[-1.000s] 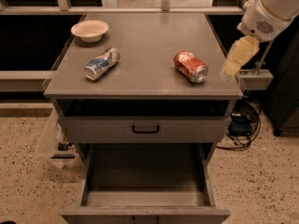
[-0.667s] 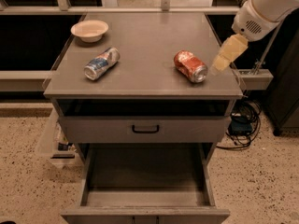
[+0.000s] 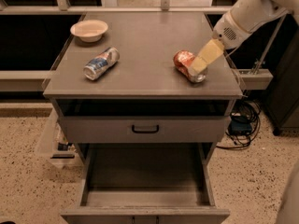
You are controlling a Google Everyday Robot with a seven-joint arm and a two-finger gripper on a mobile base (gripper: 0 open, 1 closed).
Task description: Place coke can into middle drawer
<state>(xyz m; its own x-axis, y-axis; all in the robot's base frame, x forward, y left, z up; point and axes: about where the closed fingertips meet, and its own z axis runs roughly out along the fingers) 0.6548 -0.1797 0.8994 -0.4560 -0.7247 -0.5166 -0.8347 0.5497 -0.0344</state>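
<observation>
The coke can (image 3: 182, 59), red-orange with a silver end, lies on its side on the right part of the grey cabinet top (image 3: 149, 41). My gripper (image 3: 200, 63) reaches in from the upper right on a white arm. Its pale yellow tip is right at the can's right end and overlaps it in view. The middle drawer (image 3: 145, 174) is pulled out at the bottom of the cabinet, and its bare floor shows with nothing in it.
A blue, white and red can (image 3: 101, 63) lies on its side on the left of the top. A cream bowl (image 3: 89, 30) stands at the back left. A shut drawer front with a black handle (image 3: 145, 129) sits above the open drawer. Cables (image 3: 240, 125) lie on the floor to the right.
My gripper has moved left and down from the right edge of the cabinet top to the coke can. The can, the other can and the bowl have not moved.
</observation>
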